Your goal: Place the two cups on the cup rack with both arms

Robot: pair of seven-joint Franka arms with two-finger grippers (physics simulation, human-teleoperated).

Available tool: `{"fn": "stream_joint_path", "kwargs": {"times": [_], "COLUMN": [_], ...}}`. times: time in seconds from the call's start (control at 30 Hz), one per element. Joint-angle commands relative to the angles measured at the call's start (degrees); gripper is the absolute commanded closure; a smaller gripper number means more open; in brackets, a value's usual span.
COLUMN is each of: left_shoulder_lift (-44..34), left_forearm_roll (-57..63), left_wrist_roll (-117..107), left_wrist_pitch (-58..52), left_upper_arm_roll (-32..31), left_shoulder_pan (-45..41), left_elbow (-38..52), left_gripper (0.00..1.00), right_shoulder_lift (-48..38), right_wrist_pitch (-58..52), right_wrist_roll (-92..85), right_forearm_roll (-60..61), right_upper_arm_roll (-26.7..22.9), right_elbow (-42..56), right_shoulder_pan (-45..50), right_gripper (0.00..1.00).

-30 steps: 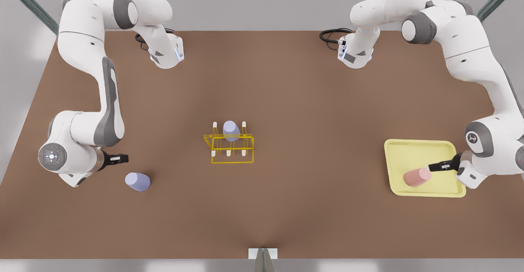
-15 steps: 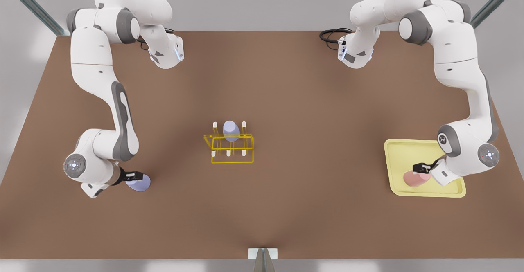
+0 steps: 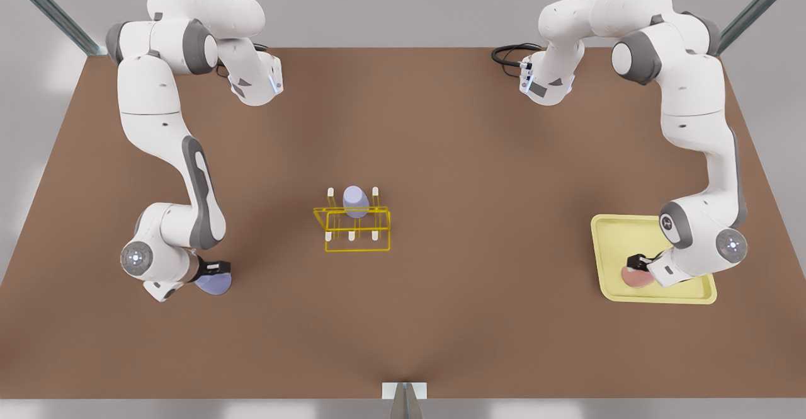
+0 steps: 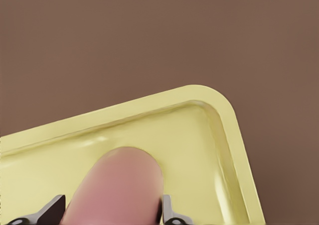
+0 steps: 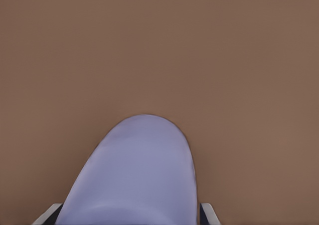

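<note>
So, in the front view one lavender cup (image 3: 356,200) already sits on the yellow cup rack (image 3: 352,230). In the left wrist view, the left gripper (image 4: 112,211) straddles the pink cup (image 4: 117,185) in the tray (image 4: 234,150), not visibly clamped. In the right wrist view, the right gripper (image 5: 127,214) likewise brackets the second lavender cup (image 5: 134,175) on the table (image 5: 159,46); both await lifting.

1. Three cups in total: two lavender, namely one lavender cup (image 3: 217,285) lying on the table (image 3: 441,154) and another lavender cup (image 3: 356,200) on the rack, plus one pink cup (image 3: 631,275) in the tray.
2. One bright-yellow wire cup rack (image 3: 352,227).
3. One pale-yellow tray (image 3: 620,236).
4. Two white robot arms, each with one black gripper: the right gripper (image 3: 215,268), the left gripper (image 3: 636,261).
5. One brown table.
</note>
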Motion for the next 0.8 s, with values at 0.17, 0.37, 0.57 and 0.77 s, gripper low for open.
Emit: {"fn": "stream_joint_path", "kwargs": {"times": [0.17,0.37,0.57,0.77], "left_shoulder_lift": [-0.1,0.0,0.5,0.7], "left_forearm_roll": [0.2,0.2,0.2,0.2], "left_wrist_roll": [4.8,4.5,4.5,4.1], "left_wrist_pitch": [0.5,0.5,0.5,0.5], "left_upper_arm_roll": [0.3,0.3,0.3,0.3], "left_shoulder_pan": [0.0,-0.1,-0.1,-0.1], "left_elbow": [0.0,0.0,0.2,0.3], "left_gripper": [0.10,0.14,0.15,0.22], "right_shoulder_lift": [0.1,0.0,0.1,0.1], "right_wrist_pitch": [3.1,3.1,3.1,3.0], "right_wrist_roll": [-1.0,-0.6,-1.1,-1.1], "right_forearm_roll": [-0.4,-0.8,-0.8,-0.8], "right_upper_arm_roll": [-0.2,-0.2,-0.2,-0.2], "right_elbow": [-1.2,-1.4,-1.3,-0.9], "right_shoulder_pan": [0.1,0.3,0.0,-0.2], "right_gripper": [0.00,0.00,0.17,0.18]}}
